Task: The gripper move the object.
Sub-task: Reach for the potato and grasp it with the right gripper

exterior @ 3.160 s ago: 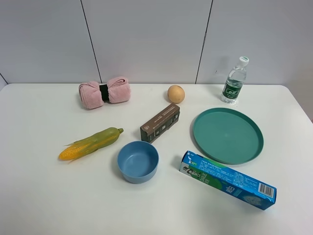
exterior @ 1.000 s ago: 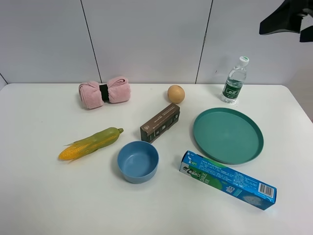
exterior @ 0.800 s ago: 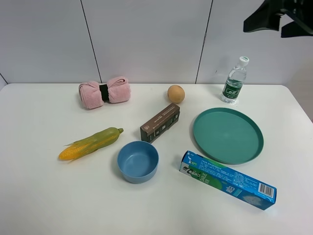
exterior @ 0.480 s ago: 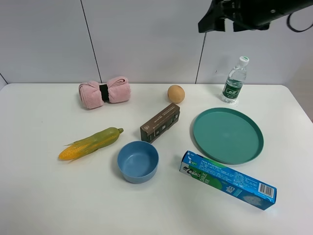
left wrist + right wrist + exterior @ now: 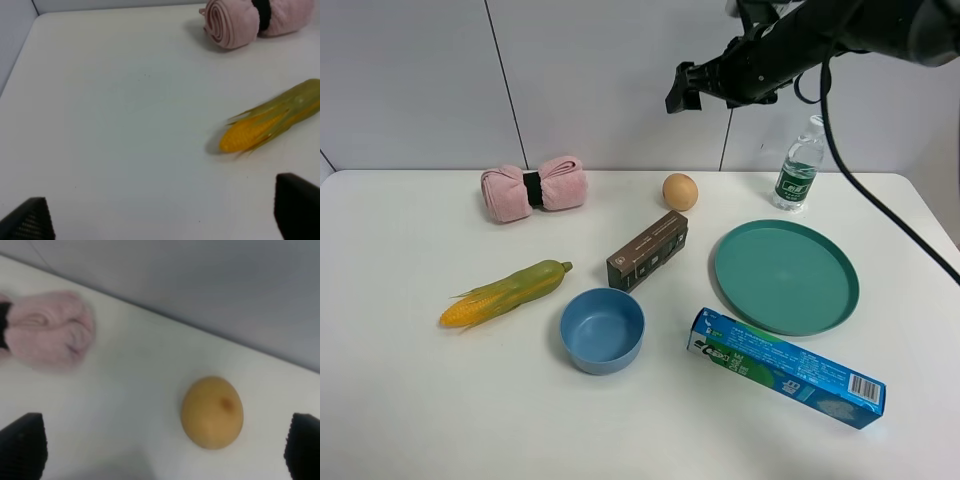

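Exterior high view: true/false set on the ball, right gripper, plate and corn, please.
1. The egg-shaped ball lies on the table, apart from the brown box. True.
2. The right gripper is shut on the ball. False: it hangs in the air, apart from the ball, jaws open and empty.
3. The water bottle stands on the green plate. False: it stands on the table, beyond the plate's rim.
4. The corn cob lies left of the blue bowl. True.
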`<state>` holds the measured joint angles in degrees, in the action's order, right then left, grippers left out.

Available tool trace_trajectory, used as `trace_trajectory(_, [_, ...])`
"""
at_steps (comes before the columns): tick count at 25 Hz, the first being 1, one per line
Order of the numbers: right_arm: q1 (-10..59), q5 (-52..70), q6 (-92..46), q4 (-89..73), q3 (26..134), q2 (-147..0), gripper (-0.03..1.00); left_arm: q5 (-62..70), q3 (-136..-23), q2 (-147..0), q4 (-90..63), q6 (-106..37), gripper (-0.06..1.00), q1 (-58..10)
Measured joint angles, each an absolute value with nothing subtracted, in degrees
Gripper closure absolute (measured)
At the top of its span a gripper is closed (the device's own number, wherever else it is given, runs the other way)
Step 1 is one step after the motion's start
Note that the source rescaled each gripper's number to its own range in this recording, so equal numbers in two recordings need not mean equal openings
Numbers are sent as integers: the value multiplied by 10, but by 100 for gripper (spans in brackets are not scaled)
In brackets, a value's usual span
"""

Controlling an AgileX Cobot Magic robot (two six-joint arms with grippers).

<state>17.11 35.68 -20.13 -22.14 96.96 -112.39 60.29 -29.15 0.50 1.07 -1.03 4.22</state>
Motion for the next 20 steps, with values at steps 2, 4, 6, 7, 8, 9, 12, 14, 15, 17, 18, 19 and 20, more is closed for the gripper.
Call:
trace_trajectory(2, [176,355,-185,-199,973,-1149,8,603,-291,5,11,-10,-6,42])
trace_trajectory(4, [183,349,-171,-180,973,-1168,9,603,-291,5,11,-10,-6,42])
trace_trajectory(6, [190,342,-157,-160,973,-1186,9,603,-291,5,11,-10,-6,42])
trace_trajectory(7, [194,338,-151,-152,973,-1192,9,603,-291,5,11,-10,-6,42])
trace_trajectory(8, [197,332,-146,-147,973,-1200,9,603,-291,5,11,-10,-6,42])
trace_trajectory(9, [199,324,-141,-142,973,-1208,9,603,-291,5,11,-10,-6,42])
trace_trajectory(12, [206,296,-128,-133,973,-1225,9,603,-291,5,11,-10,-6,42])
trace_trajectory(14, [209,272,-119,-130,973,-1232,9,603,-291,5,11,-10,-6,42])
trace_trajectory(15, [211,263,-114,-127,974,-1237,9,603,-291,5,11,-10,-6,42])
trace_trajectory(17, [212,242,-96,-122,973,-1243,9,603,-291,5,11,-10,-6,42])
trace_trajectory(18, [212,236,-84,-119,974,-1246,10,603,-291,5,11,-10,-6,42])
trace_trajectory(19, [212,230,-73,-117,974,-1250,10,603,-291,5,11,-10,-6,42])
trace_trajectory(20, [212,226,-58,-113,974,-1254,10,603,-291,5,11,-10,-6,42])
